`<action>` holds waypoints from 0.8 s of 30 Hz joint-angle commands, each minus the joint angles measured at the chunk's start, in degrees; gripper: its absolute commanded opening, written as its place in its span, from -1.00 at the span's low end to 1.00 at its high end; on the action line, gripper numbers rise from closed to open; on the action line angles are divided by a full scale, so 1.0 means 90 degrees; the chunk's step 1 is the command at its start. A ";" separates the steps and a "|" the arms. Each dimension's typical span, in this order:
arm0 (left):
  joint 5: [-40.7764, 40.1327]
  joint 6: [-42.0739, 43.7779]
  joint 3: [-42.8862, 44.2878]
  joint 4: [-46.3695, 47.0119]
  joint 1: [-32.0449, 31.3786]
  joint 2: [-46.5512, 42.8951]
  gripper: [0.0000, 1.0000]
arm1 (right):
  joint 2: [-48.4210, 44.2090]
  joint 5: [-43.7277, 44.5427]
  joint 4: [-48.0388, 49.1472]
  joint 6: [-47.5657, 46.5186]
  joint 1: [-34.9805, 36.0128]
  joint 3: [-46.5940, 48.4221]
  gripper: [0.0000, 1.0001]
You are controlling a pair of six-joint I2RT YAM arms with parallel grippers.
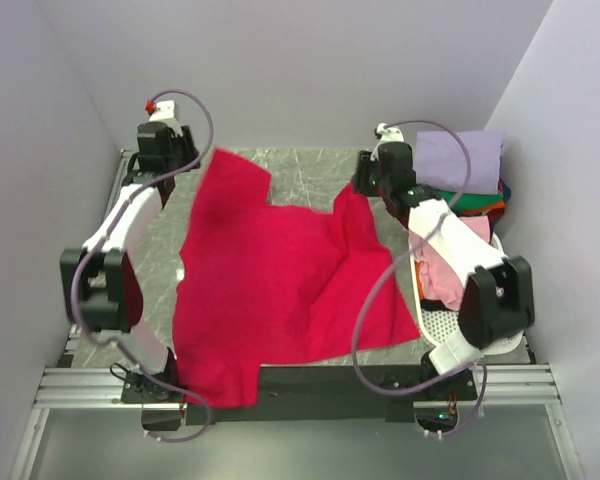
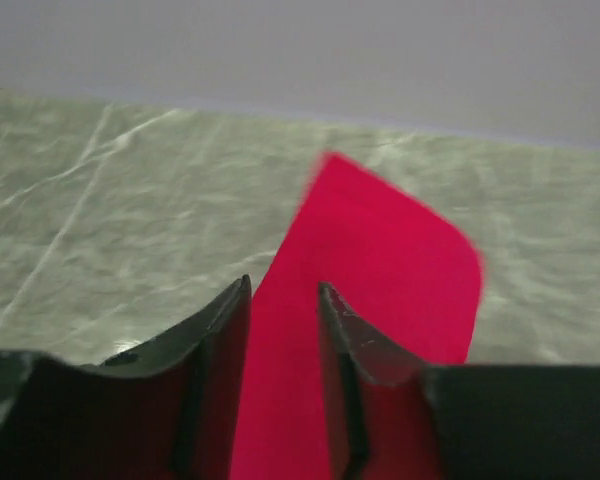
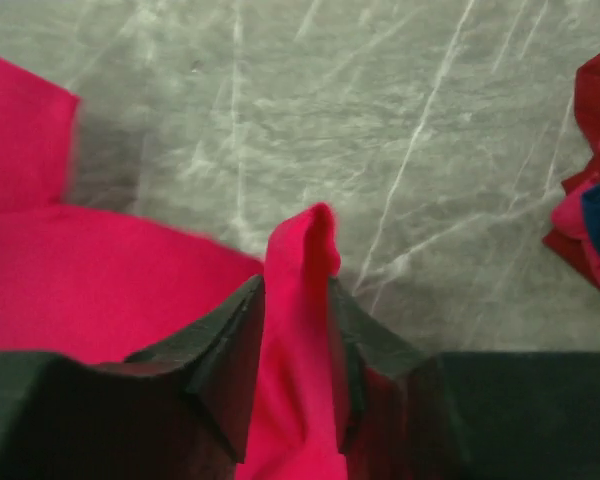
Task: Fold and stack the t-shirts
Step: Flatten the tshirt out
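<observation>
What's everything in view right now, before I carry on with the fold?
red shirt: one, crimson, spread over the middle of the table, its two far corners lifted
lavender shirt: one, pale purple, on top of the pile at the far right
green shirt: one, only its edge showing, under the lavender shirt
orange shirt: one, a sliver at the pile's right edge
pink shirt: one, crumpled in the basket, partly hidden by the right arm
basket: one, white and perforated, at the right edge of the table
table: one, grey marbled
left gripper: one, black, far left, letting go of a corner of the red shirt
right gripper: one, black, far right, letting go of a fold of the red shirt
</observation>
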 commanded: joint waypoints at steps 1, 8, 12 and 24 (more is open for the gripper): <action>-0.0543 -0.0133 0.0936 0.0503 0.0270 0.0242 0.25 | 0.0360 0.0259 0.0526 0.0092 -0.0117 0.0909 0.16; -0.0694 -0.0298 0.0746 0.0617 0.0251 0.0147 0.99 | -0.0038 0.0269 0.0848 -0.0005 -0.0097 0.0520 0.73; -0.0216 -0.0494 0.0382 0.0844 0.0007 0.0048 0.99 | 0.0272 0.0181 0.0712 -0.0045 -0.0107 0.0519 0.72; 0.0929 -0.1285 0.1260 -0.0161 -0.0267 0.2108 0.99 | 0.1933 -0.0492 0.0389 0.0277 -0.0205 0.1143 0.64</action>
